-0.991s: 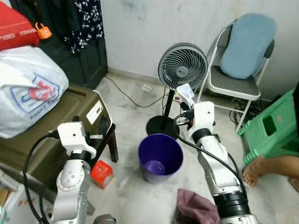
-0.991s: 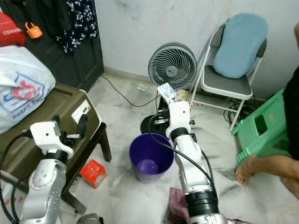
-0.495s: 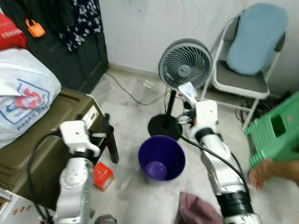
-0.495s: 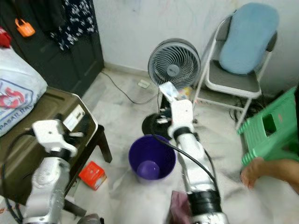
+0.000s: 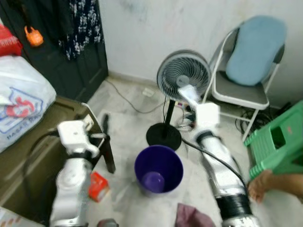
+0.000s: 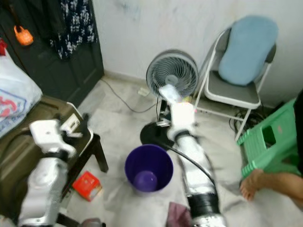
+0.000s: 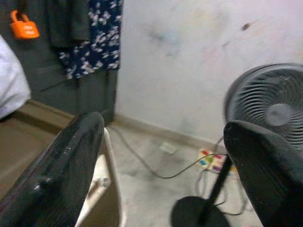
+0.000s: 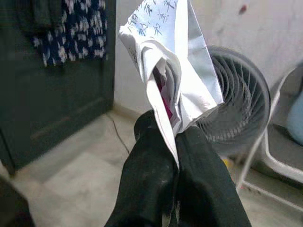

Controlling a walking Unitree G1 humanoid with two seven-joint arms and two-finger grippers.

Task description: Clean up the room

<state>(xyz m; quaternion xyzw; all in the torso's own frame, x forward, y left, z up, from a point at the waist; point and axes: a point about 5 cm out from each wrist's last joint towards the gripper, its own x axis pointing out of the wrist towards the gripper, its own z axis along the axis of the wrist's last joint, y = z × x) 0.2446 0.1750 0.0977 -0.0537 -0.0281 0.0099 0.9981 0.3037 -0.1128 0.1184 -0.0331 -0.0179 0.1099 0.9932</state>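
Note:
My right gripper (image 8: 173,137) is shut on a crumpled white paper wrapper (image 8: 170,56) with print on it and something pink inside. The head views show the wrapper (image 5: 187,93) held up in front of the fan, above and beyond the far right rim of a purple bin (image 5: 158,170). The bin stands open on the floor between my arms and is empty. My left gripper (image 7: 165,156) is open and holds nothing. It is raised over the corner of the brown trunk (image 5: 28,161), left of the bin.
A standing fan (image 5: 184,75) and a folding chair (image 5: 239,92) with a blue cushion stand by the wall. At the right are a green stool (image 5: 279,142) and a person's foot (image 5: 260,184). On the floor lie a red box (image 5: 98,187), a maroon cloth (image 5: 194,215) and a cable.
The whole view has shifted and blurred, so the camera has moved. Both arms keep about the same pose, and the right gripper still holds the wrapper.

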